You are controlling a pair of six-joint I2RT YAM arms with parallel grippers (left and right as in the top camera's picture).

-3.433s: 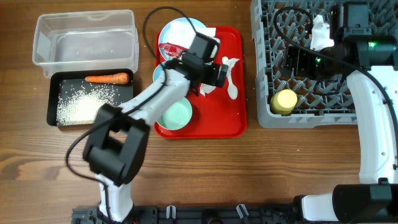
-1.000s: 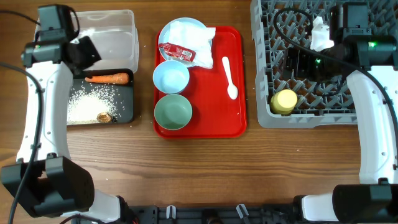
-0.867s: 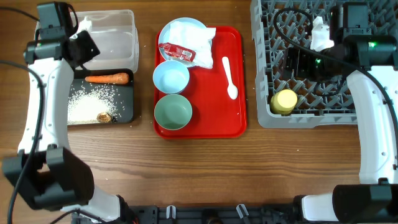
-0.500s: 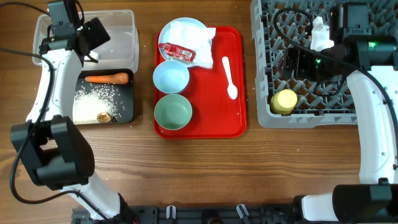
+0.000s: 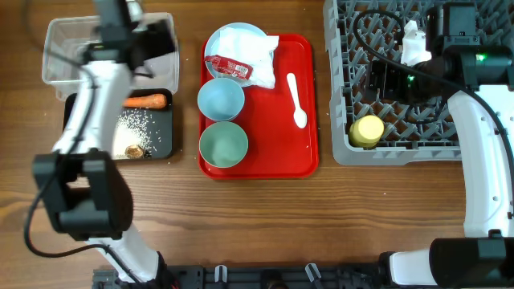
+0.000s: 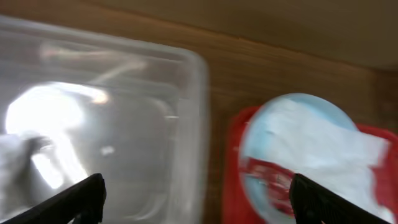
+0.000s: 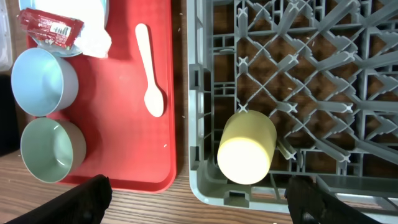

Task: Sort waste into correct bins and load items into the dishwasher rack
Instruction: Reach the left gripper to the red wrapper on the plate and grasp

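We see the yellow cup (image 7: 245,148), seemingly upside down, in the grey rack (image 7: 208,191); beside it the red tray (image 7: 124,143) holds a white spoon (image 7: 150,71), a pale blue bowl (image 7: 43,73) and a mint-green bowl (image 7: 53,149).

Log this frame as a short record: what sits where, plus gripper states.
black tub: carrot, rice, brown lump
red tray: plate with napkins and wrapper, blue bowl, green bowl, spoon
rack: yellow cup
left gripper: open, over clear tub
right gripper: open, above rack

Bare red tray (image 5: 269,128) lies open between blue bowl (image 5: 221,99) and spoon (image 5: 295,100).
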